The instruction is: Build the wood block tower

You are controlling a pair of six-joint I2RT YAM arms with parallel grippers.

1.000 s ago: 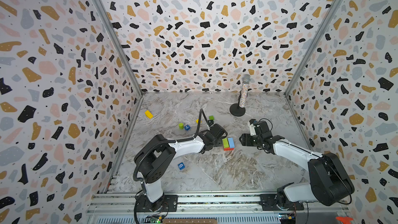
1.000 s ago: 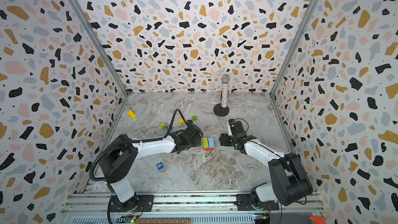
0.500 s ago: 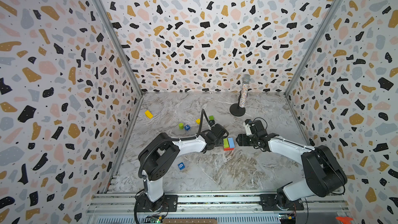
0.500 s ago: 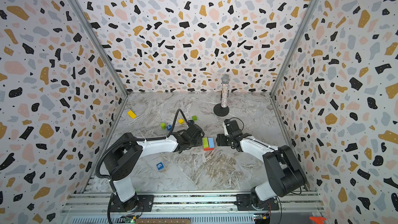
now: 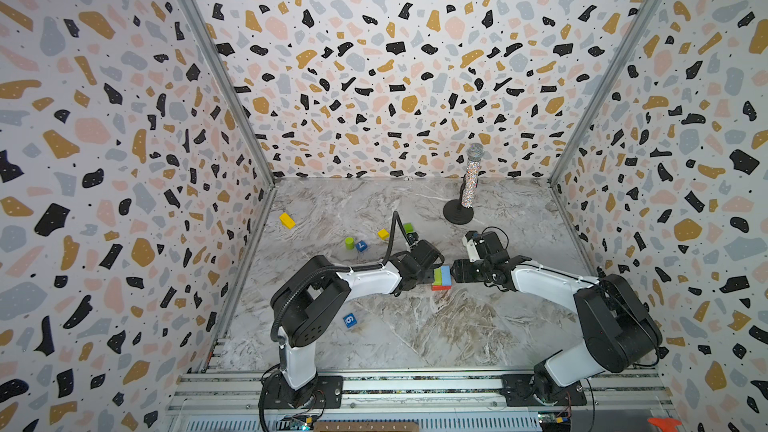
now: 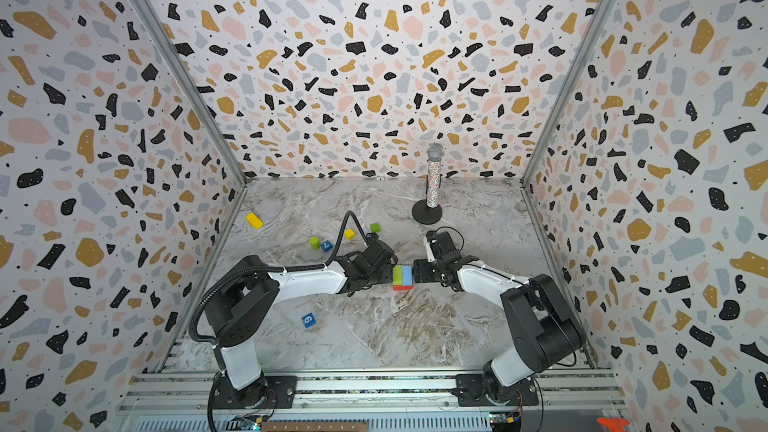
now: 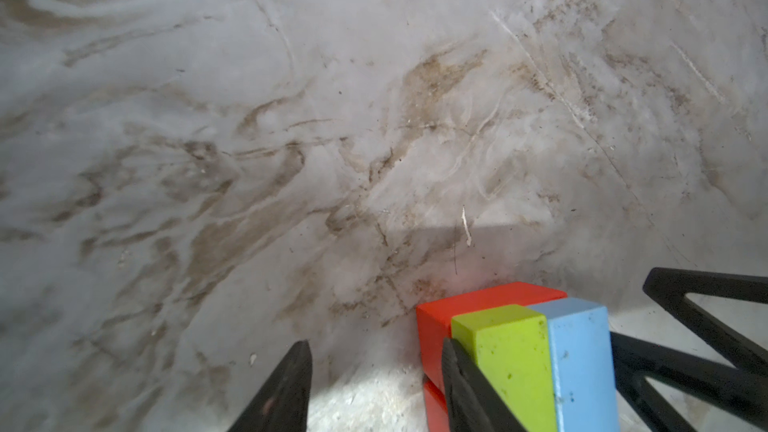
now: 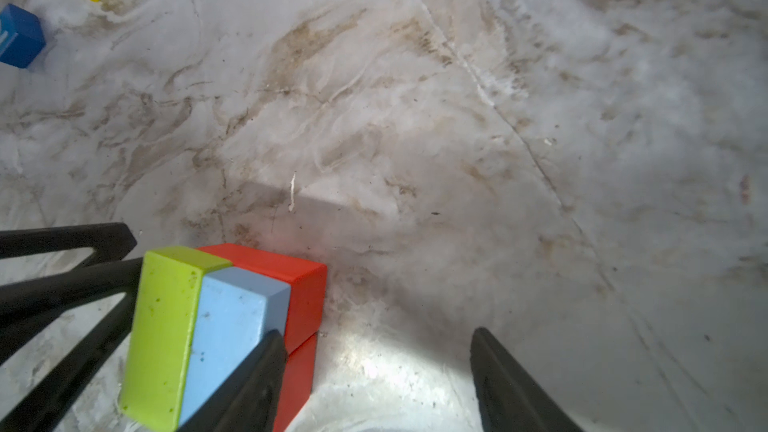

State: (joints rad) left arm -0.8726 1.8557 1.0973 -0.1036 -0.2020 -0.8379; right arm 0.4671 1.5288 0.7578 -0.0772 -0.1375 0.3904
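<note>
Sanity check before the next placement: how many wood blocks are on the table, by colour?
Red: 2, red brick, second red brick
Lime green: 3, green brick, green cube, green cylinder
Light blue: 1, light blue brick
Dark blue: 2, blue 7 cube, front blue cube
Yellow: 2, yellow brick, yellow cube
Total: 10

Marble-look tabletop [image 5: 436, 338]: scattered wood blocks [image 5: 286, 220], small tower [image 5: 441, 278], microphone [image 5: 468, 189].

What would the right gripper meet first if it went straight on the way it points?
Probably the marbled tabletop: the right gripper points down with nothing between its open fingers. Its finger beside the light blue wooden brick could scrape the red wooden bricks beneath; depth is unclear.
</note>
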